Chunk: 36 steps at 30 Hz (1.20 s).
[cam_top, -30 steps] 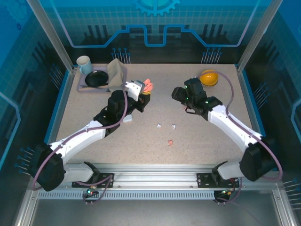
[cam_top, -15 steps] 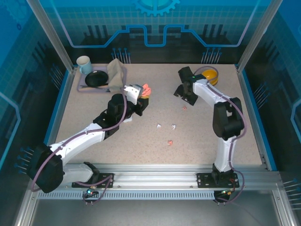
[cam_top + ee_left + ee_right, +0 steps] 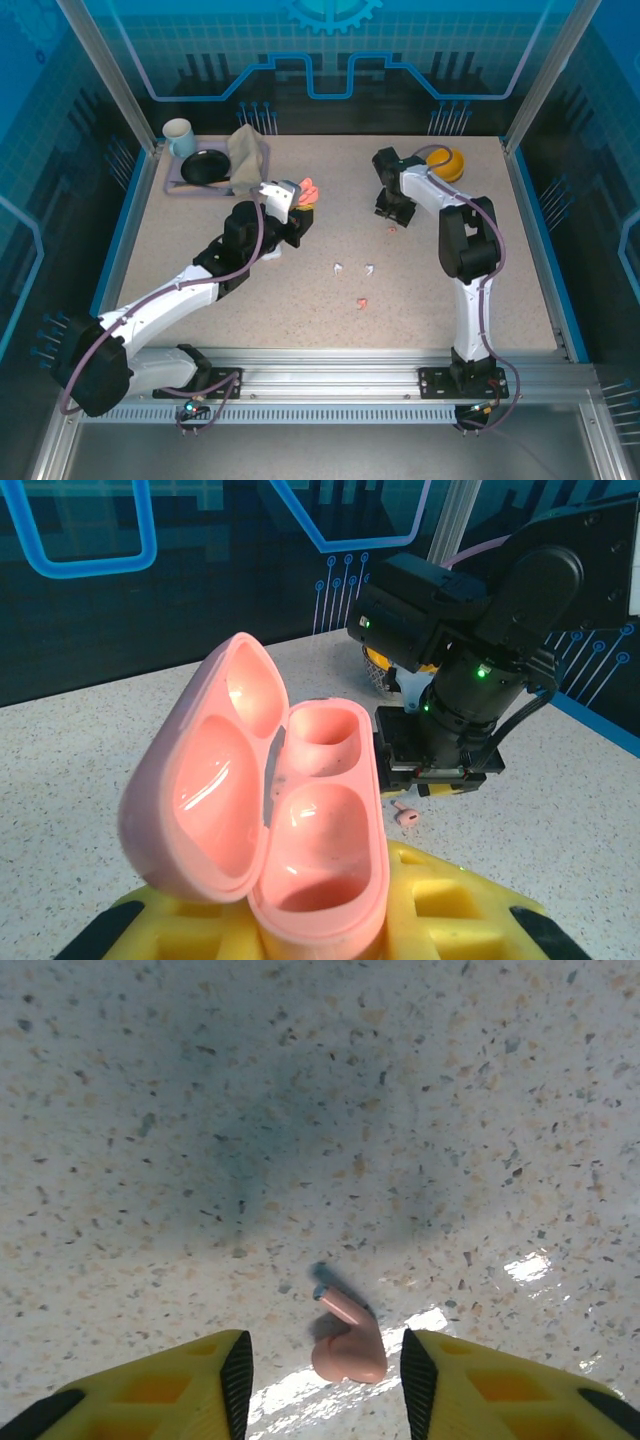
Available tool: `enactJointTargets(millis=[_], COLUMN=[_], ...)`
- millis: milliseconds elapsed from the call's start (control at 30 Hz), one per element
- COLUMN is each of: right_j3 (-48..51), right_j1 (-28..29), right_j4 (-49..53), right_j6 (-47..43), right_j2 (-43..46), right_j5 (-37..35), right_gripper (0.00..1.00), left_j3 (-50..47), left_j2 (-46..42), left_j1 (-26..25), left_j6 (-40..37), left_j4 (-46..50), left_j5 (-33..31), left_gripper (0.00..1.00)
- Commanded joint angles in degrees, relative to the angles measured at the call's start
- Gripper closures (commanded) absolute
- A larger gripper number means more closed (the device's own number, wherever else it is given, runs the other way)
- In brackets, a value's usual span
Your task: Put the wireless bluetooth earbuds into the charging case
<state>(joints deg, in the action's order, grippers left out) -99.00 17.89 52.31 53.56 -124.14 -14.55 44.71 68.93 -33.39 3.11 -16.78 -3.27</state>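
Pink earbud point(image 3: 350, 1345) on open table point(image 3: 300, 1110) between parted right fingers point(image 3: 150, 1390), left fingers point(image 3: 450, 910) holding case point(image 3: 320, 860)

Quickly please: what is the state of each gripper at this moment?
Left gripper: closed on the open salmon-pink plastic charging case.
Right gripper: open, straddling a tiny salmon-pink stemmed earbud on the speckled table.

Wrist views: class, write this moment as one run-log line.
left gripper: shut on open pink charging case | right gripper: open, straddling pink earbud on table | case wells: empty | earbud: not yet gripped
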Motion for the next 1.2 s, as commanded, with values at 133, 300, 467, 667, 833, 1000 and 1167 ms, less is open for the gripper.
enactJointTargets(millis=[133,300,467,667,833,1000,1167], right_j3=[7.72,13.88,23.67,34.11,36.57,33.71,31.43], right_j1=[-1.19,-1.28,-1.13,-0.81,-0.89,-2.41,-3.91], right_j4=[-1.07,-3.08,-7.2,-10.37,-9.76,-7.57,-8.88], right_j6=[-0.43,0.07,1.51,2.75,3.9,4.09,4.06], right_j2=[1.86,5.55,12.88,22.48,30.14,29.81,25.51], right_j5=[-0.57,0.64,3.2,5.54,2.83,1.35,4.71], right_gripper=[0.62,0.64,0.67,0.67,0.5,0.42,0.37], left_j3=[0.14,0.73,1.5,2.59,3.06,3.46,3.84], left_j2=[0.06,0.4,1.25,2.53,2.92,2.96,2.72], left_j1=[-0.09,-0.05,-0.09,-0.09,-0.17,-0.16,-0.12], left_j6=[1.37,1.65,1.72,1.72,1.69,1.65,1.29], left_j4=[-0.76,-0.51,-0.59,-0.34,-0.24,-0.12,0.24], left_j5=[0.09,0.31,0.51,1.28,1.6,1.72,1.7], left_gripper=[1.0,1.0,1.0,1.0,1.0,1.0,1.0])
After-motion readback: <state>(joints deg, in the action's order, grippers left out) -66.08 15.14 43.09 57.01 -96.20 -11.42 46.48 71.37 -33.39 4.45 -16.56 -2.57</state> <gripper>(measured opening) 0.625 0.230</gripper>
